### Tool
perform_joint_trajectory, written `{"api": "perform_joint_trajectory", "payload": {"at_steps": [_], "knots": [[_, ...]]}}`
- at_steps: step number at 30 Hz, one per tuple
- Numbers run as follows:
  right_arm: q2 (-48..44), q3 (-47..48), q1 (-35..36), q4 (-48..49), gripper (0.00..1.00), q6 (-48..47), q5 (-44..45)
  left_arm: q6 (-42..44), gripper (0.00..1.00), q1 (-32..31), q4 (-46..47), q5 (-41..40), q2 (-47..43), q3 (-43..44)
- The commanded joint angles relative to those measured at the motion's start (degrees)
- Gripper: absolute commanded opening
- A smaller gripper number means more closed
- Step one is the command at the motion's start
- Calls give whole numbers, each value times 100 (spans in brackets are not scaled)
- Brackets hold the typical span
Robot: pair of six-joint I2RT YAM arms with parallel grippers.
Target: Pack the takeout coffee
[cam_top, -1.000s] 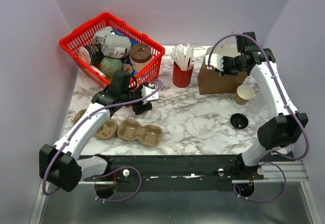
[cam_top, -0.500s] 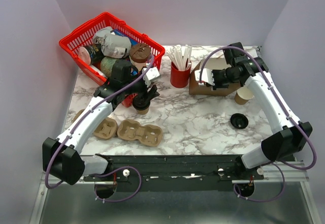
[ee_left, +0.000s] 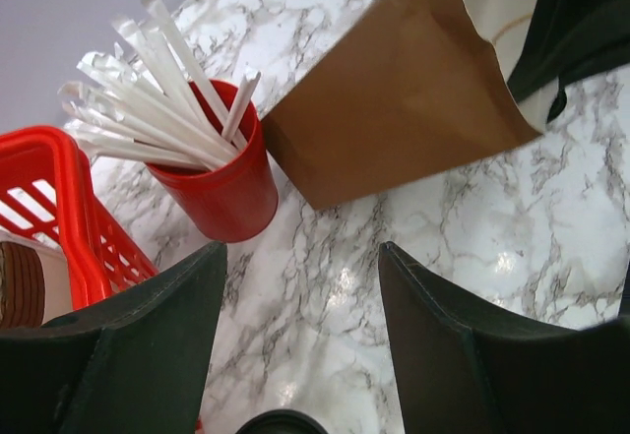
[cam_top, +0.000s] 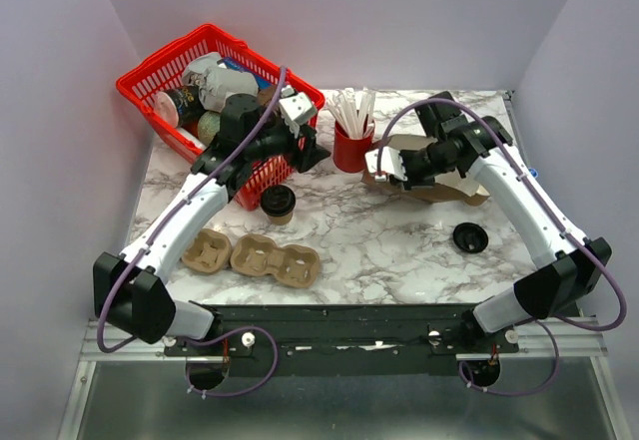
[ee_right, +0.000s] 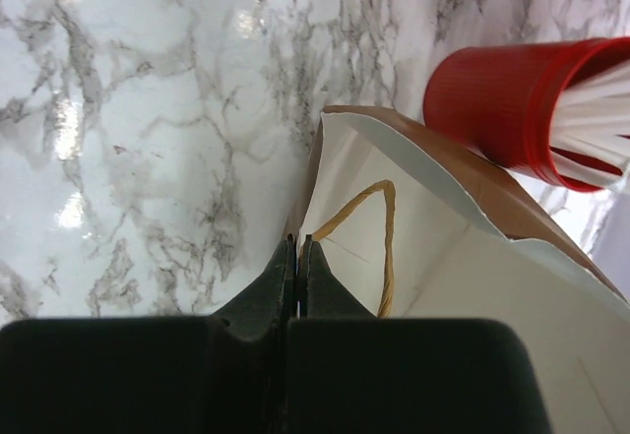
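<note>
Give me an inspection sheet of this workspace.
Surface: white marble-patterned tabletop, no spills seen.
Job's things: small brown paper coffee cup with black lid, upright, ungripped; brown paper bag, tilted.
Clutter: red plastic basket of groceries; red plastic cup of white straws; loose black lid; cardboard cup carriers.
Pincers: left pincer open, empty; right pincer shut on bag's rim.
Cables: purple cables loop along both arms.
Surroundings: plain lilac walls.
</note>
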Motion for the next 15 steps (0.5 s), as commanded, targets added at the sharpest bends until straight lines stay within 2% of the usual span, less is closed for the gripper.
{"api": "perform_joint_trajectory", "payload": {"at_steps": [1,5,11,15], "knots": [[-138,129,236,-466,1,154,-215,-828,72,-3,756,475,233,323],[-173,234,263,-650,1,286,-84,-829,72,-108,766,598,470,622],[-436,296,298,-511,1,488,-162,-636,74,-301,950,1239,629,982],[-454,243,342,-519,2,602,-189,-837,76,-460,933,1222,918,1343]]}}
